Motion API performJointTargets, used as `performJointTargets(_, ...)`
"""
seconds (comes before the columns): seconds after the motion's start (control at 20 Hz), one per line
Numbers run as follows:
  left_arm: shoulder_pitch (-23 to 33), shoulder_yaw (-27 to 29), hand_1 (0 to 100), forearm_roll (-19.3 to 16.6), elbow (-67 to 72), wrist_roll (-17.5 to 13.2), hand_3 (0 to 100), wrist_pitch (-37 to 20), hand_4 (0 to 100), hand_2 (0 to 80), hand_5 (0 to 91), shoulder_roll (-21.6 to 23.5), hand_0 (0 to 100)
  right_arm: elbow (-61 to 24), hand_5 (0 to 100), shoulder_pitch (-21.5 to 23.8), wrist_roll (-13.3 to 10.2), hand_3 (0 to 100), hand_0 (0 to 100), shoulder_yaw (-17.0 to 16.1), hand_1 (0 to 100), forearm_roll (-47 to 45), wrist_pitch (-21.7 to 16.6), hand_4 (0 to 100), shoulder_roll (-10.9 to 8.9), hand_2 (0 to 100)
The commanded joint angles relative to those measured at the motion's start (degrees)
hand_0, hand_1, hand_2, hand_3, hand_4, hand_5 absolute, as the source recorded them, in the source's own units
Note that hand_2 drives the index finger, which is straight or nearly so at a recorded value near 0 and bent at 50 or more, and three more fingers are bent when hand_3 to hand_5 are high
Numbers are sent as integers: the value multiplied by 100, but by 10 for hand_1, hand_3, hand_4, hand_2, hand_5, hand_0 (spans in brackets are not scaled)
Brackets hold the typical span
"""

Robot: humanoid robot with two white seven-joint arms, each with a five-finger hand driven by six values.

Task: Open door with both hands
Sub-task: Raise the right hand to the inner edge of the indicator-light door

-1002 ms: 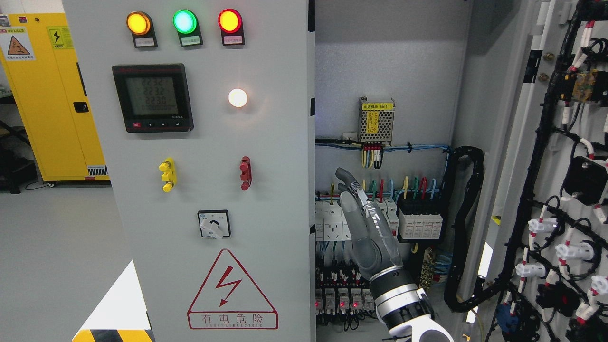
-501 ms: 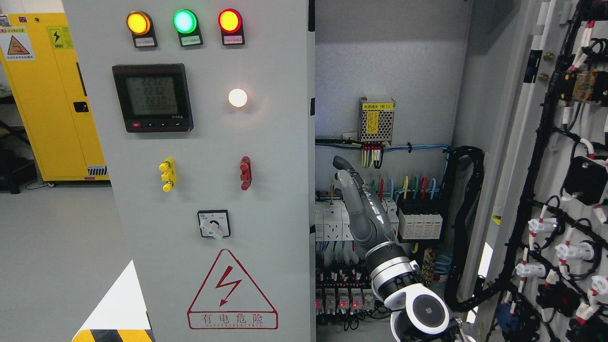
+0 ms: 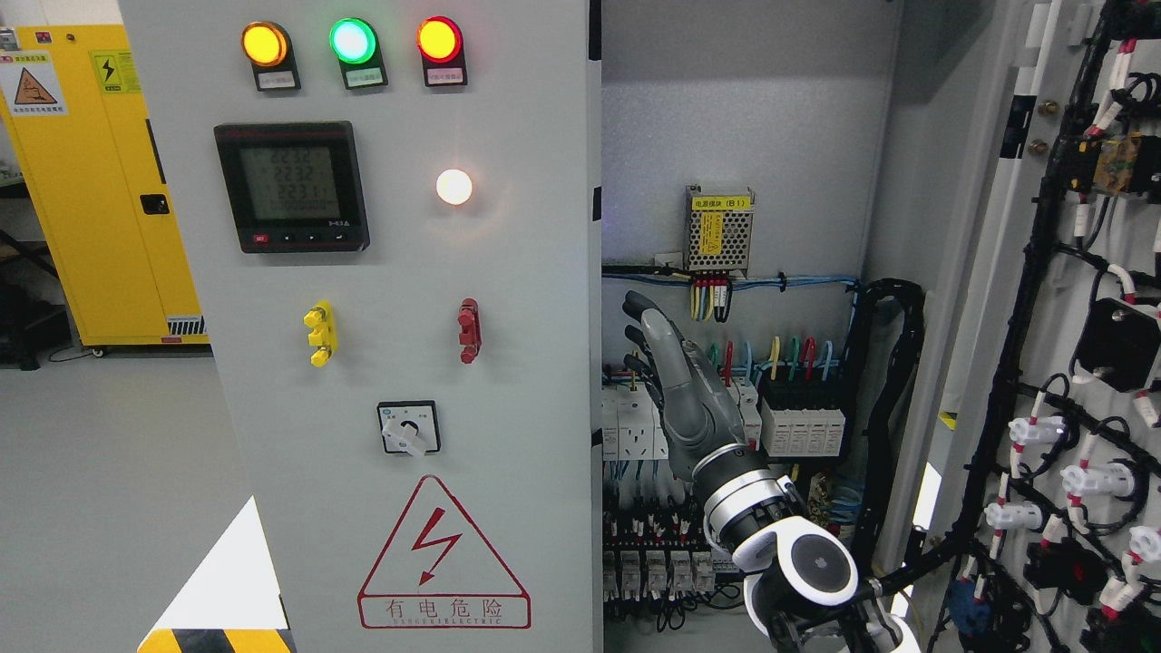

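Looking from the head view, you see the right hand [image 3: 667,372] raised inside the opened cabinet, fingers [image 3: 646,328] extended and loosely together, holding nothing. The left door [image 3: 408,272], its long free edge running vertically, stands just to the hand's left, with a narrow gap between. The right door [image 3: 1070,317] is swung wide, well apart. Your left hand is out of view, so the right is nearer.

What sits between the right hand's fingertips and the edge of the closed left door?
Head view: nothing solid. The right hand reaches up inside the open bay; between it and the left door edge there is only a narrow gap, with white breakers behind.
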Motion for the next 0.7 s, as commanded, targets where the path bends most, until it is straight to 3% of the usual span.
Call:
performJointTargets(0.0, 35, 6, 0, -1, 106, 0, 0, 1, 0, 0, 0, 16, 0, 310, 0, -133, 109, 0, 201, -290, 122, -614, 120, 0, -233, 0)
performJointTargets(0.1, 44, 6, 0, 8, 106, 0, 0, 1, 0, 0, 0, 16, 0, 301, 0, -151, 127, 0, 201, -290, 122, -826, 173, 0, -357, 0)
performJointTargets(0.25, 35, -2, 0, 17, 98, 0, 0, 1, 0, 0, 0, -2, 0, 397, 0, -265, 626, 0, 201, -298, 122, -853, 305, 0, -366, 0)
performJointTargets(0.65, 35, 6, 0, 17, 98, 0, 0, -78, 0, 0, 0, -10, 0, 590, 0, -449, 1207, 0, 200, -386, 123, -871, 420, 0, -348, 0)
